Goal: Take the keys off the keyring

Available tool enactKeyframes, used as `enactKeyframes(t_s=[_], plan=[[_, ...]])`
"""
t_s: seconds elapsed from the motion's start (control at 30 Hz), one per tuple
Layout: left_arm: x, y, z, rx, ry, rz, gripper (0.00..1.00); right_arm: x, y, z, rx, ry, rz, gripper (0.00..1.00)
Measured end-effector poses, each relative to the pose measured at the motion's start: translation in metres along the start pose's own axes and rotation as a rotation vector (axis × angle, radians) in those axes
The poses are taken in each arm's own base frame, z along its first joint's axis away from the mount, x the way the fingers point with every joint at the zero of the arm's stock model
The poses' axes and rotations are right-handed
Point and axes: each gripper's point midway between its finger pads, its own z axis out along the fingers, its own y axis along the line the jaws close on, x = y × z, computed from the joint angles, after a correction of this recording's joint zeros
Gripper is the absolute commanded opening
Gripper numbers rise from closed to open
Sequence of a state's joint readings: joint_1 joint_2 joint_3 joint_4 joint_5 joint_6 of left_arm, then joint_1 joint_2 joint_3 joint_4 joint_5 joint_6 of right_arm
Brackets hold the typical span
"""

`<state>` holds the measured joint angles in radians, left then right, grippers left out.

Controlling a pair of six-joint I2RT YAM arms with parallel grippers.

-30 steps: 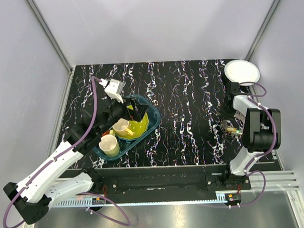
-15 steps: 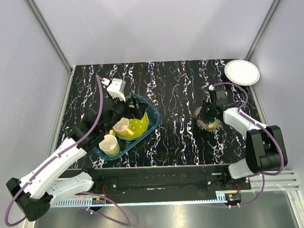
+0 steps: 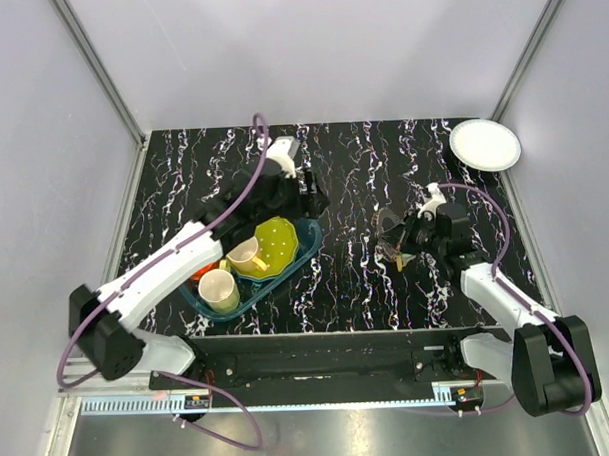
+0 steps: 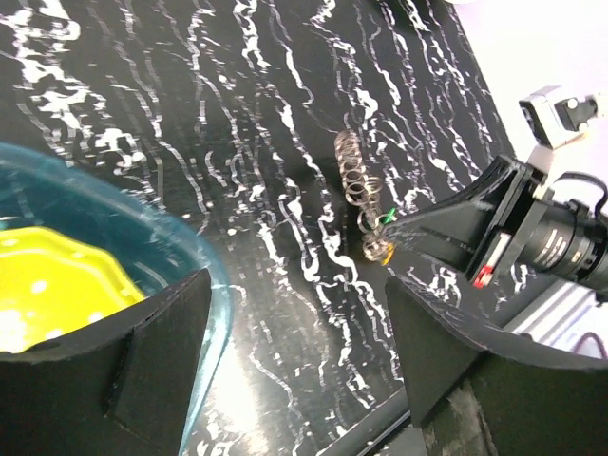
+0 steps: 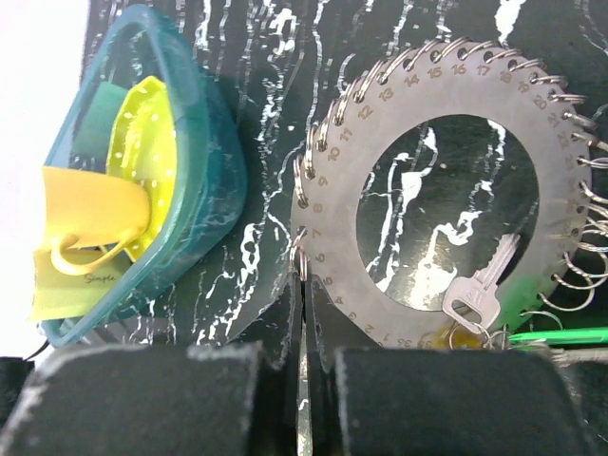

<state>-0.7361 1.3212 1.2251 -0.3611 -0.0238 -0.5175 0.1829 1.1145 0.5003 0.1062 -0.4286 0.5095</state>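
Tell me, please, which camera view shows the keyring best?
Right wrist: the keyring faces the lens, its numbered plate, rim loops and a silver key all plain. Top external shows it small and dim by the right gripper; left wrist sees it nearly edge-on.

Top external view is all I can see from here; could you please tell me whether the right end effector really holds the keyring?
Observer: Yes. The right wrist view shows the right end effector shut on the rim of the keyring.
Operator: Thank you. Is anything hanging on it?
Observer: One silver key hangs at its lower edge, next to a green strip.
Operator: And the other arm?
Observer: The left wrist view shows the left end effector open and empty.
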Motion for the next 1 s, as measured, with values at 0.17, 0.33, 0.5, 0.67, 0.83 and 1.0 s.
enactKeyframes(t_s=[0.17,0.33,0.5,0.67,0.83,1.0], plan=[[0.008,-0.016,0.046,0.04,0.083,-0.048,0.72,-0.002,0.014,-0.007,-0.072,-0.034,-0.028,0.0],[0.033,-0.024,0.091,0.042,0.183,-0.04,0.73,-0.002,0.023,-0.014,-0.123,-0.051,-0.05,0.0],[0.051,-0.044,0.117,0.073,0.232,-0.02,0.72,0.0,0.027,-0.014,-0.15,-0.052,-0.05,0.0],[0.061,-0.048,0.138,0.087,0.26,-0.027,0.7,-0.001,0.03,-0.015,-0.169,-0.054,-0.052,0.0],[0.078,-0.041,0.151,0.071,0.302,-0.037,0.66,-0.001,0.031,-0.015,-0.171,-0.055,-0.053,0.0],[0.086,-0.039,0.163,0.066,0.323,-0.052,0.6,-0.004,0.033,-0.015,-0.181,-0.07,-0.063,0.0]])
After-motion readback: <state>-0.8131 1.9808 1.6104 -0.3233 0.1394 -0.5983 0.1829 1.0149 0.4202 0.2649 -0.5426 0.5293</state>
